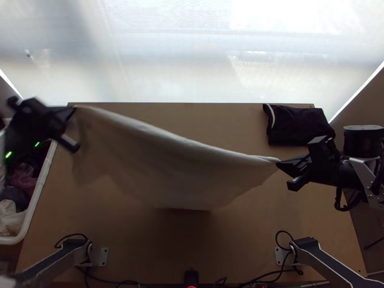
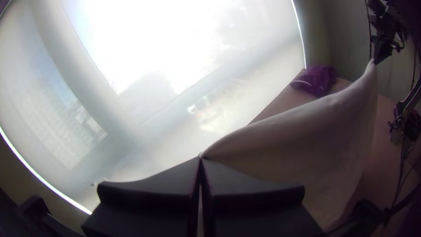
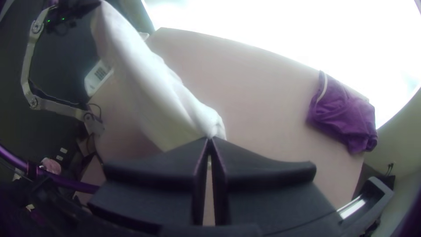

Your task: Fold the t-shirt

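One left gripper [image 1: 74, 109], one right gripper [image 1: 278, 163] pinch one t-shirt [image 1: 177, 168].

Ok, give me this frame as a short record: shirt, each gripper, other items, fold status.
t-shirt: pale, held up, drooping between both grippers
left gripper: shut on one end of its upper edge
right gripper: shut on the other end
other items: dark bunched garment at the table's far right; bin of cloths at left
fold status: not yet folded on the table
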Controlling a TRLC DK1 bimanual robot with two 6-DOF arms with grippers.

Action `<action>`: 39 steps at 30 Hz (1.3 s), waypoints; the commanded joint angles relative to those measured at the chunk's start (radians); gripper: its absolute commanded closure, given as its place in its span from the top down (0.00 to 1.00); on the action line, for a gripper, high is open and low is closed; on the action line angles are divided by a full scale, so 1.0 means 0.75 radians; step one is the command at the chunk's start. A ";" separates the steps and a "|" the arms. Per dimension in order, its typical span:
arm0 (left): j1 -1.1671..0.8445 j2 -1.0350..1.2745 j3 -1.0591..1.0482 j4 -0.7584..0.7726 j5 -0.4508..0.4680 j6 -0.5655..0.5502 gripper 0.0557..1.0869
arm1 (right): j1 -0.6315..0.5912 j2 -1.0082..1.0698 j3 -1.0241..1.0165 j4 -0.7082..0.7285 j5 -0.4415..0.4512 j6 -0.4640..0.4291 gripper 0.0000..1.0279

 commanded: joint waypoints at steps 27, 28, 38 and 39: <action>-0.290 0.489 -0.239 0.423 -0.068 0.058 0.95 | -0.042 0.053 -0.312 -0.011 -0.008 -0.044 0.03; -0.329 0.518 -0.233 0.460 -0.084 0.058 0.95 | -0.042 0.053 -0.321 -0.008 -0.010 -0.047 0.03; -0.504 1.056 0.364 0.198 -0.037 0.264 0.95 | -0.046 0.033 -0.349 -0.008 -0.010 -0.042 0.03; -0.511 1.123 0.440 0.180 -0.039 0.287 0.95 | -0.046 0.033 -0.355 -0.008 -0.008 -0.042 0.03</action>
